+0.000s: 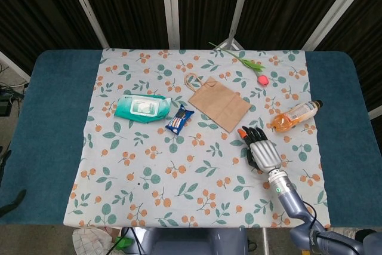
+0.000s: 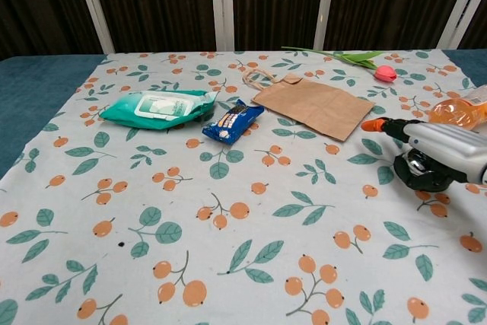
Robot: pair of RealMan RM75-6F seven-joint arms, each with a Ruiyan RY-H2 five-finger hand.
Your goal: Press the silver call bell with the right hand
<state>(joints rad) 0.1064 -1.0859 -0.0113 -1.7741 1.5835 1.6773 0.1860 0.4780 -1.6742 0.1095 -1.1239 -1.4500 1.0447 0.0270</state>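
Fingers of the right hand lie extended and slightly apart, holding nothing, stretched flat over the silver call bell, which sits near the right edge of the table; contact is impossible to judge. From the head view the hand hides the bell entirely. Pressing off-centre could miss the button or skid the bell toward the orange bottle just beyond. A brown paper bag lies near the table's middle. The left hand's fingers show at the left edge of the head view.
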